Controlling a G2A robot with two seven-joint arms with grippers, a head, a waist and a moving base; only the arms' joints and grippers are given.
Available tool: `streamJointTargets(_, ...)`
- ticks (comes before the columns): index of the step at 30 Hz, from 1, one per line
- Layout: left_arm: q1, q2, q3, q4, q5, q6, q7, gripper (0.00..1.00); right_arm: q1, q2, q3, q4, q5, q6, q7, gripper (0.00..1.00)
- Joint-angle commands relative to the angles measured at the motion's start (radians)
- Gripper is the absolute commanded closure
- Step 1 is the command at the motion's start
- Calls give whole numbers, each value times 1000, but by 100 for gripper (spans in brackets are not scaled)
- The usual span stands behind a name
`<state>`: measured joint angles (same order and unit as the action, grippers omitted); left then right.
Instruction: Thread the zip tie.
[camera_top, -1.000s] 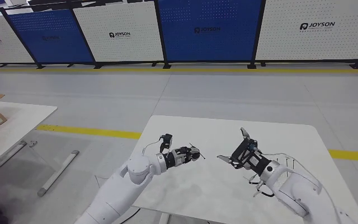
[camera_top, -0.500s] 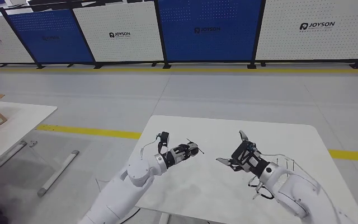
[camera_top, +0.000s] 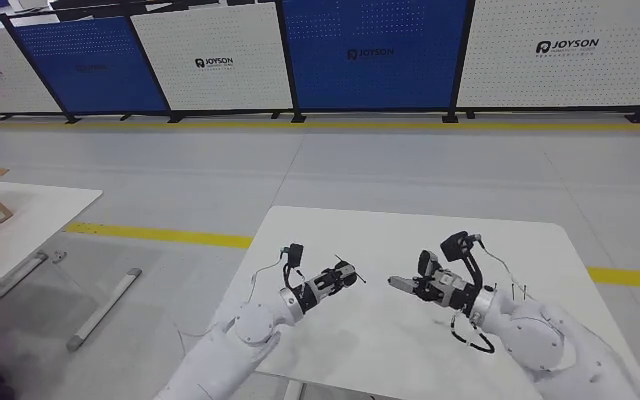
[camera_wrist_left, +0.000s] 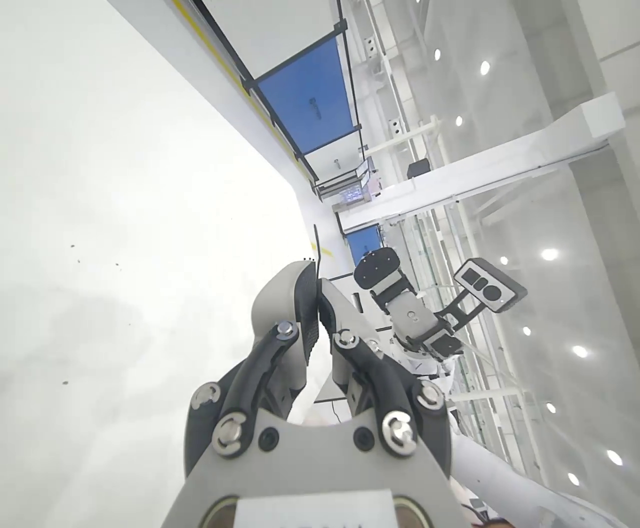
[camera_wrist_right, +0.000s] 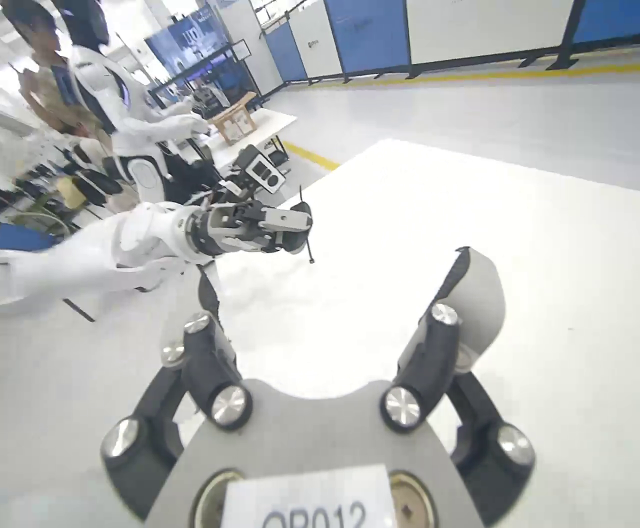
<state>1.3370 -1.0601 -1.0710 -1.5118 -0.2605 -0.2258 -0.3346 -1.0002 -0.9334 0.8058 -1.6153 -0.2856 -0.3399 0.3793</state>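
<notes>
**Zip tie** (camera_top: 351, 269): thin black strip, lower ctr of top view, over the white worktop (camera_top: 380, 232). Clamped in L pincer (camera_top: 345, 271).

- L wrist view: L pincer (camera_wrist_left: 316, 287) has its pads pressed together on the strip. A short length of zip tie (camera_wrist_left: 316, 243) sticks out past the fingertips, at mid-frame.
- R wrist view: zip tie (camera_wrist_right: 309, 250) runs roughly upright through L pincer (camera_wrist_right: 299, 225), left of ctr. One end shows above the fingers. The other end hangs below w/ a small knob at its tip.

**R pincer** (camera_wrist_right: 340, 285): fingers spread wide apart, nothing between them. In top view, R pincer (camera_top: 410, 272) sits just right of ctr and points toward the L pincer. The two are near each other w/ a visible gap, no contact.

**Surroundings:** blue and white perforated panels (camera_top: 372, 55) stand along the top of the frame. A yellow floor line (camera_top: 160, 235) runs at mid-left. The corner of a 2nd table (camera_top: 40, 215) shows at the left edge.
</notes>
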Motion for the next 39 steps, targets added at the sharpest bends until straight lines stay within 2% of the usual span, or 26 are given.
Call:
streamJointTargets(1,0,0,0,0,0,0,0,100,-1,0,0,-1,-58,0,-3,0)
streamJointTargets(9,0,0,0,0,0,0,0,100,-8,-1,-1,9,-38,0,6,0)
streamJointTargets(13,3,-1,2,-4,2,3,8,100,32,-15,-15,90,125,0,122,0)
streamJointTargets(15,9,-3,5,-19,-6,12,14,100,68,-27,-34,157,158,0,158,0)
streamJointTargets(20,24,-3,4,-74,-24,53,-4,100,156,-70,-96,263,275,0,257,0)
streamJointTargets(23,28,-6,10,-100,-14,71,12,100,202,-107,-143,310,330,0,305,0)
streamJointTargets(26,23,-11,22,-108,-4,85,38,100,236,-148,-181,368,446,0,422,0)
streamJointTargets(39,20,-12,24,-106,-3,87,50,100,236,-148,-181,368,446,0,422,0)
